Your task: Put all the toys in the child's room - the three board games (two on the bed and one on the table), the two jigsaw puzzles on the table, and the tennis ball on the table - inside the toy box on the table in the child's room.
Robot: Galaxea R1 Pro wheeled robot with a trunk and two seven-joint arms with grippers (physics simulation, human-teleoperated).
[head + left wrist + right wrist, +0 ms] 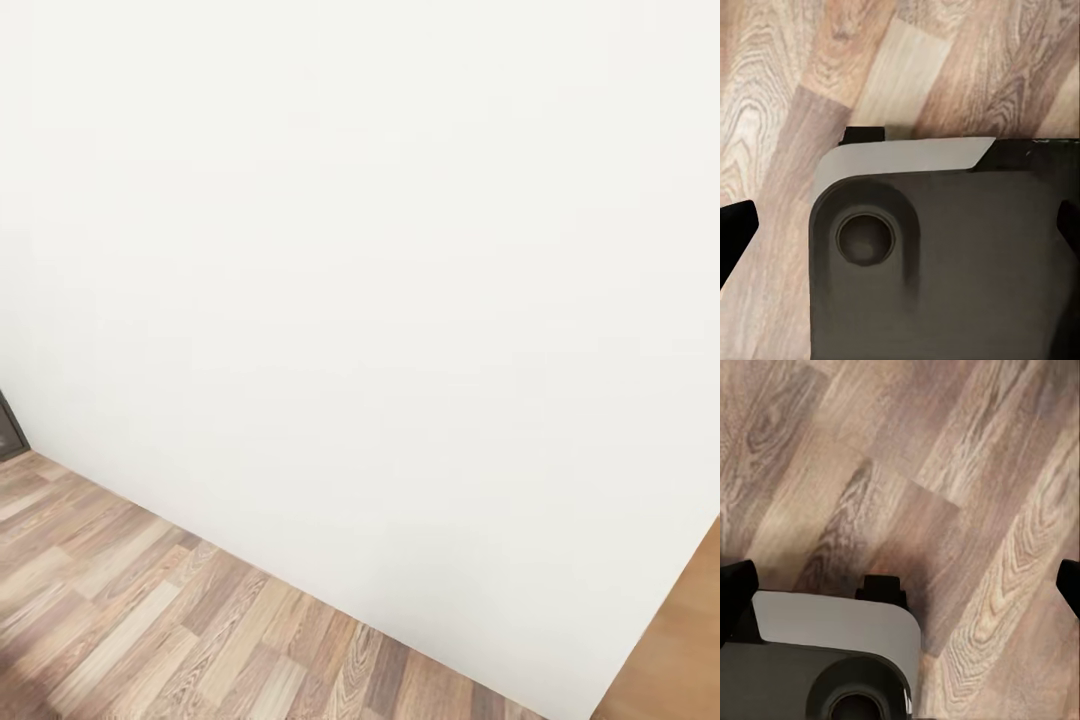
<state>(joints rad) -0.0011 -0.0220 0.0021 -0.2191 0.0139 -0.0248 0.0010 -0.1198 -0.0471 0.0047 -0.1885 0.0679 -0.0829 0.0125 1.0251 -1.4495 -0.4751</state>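
Note:
The toys, the table, the bed and the toy box are out of view. In the head view a bare white wall (380, 250) meets a wood-plank floor (150, 610). My left gripper (900, 225) hangs open over the robot's dark base (960, 277), its black fingertips (735, 229) far apart with nothing between them. Over the plank floor (945, 457) and a corner of the base (832, 660), my right gripper (902, 585) is also open and empty, one fingertip (735, 589) at the picture's edge.
A brown wooden door (680, 640) borders the wall at the lower right of the head view. A dark frame edge (8, 425) stands at the wall's left end. Plank floor stretches along the foot of the wall.

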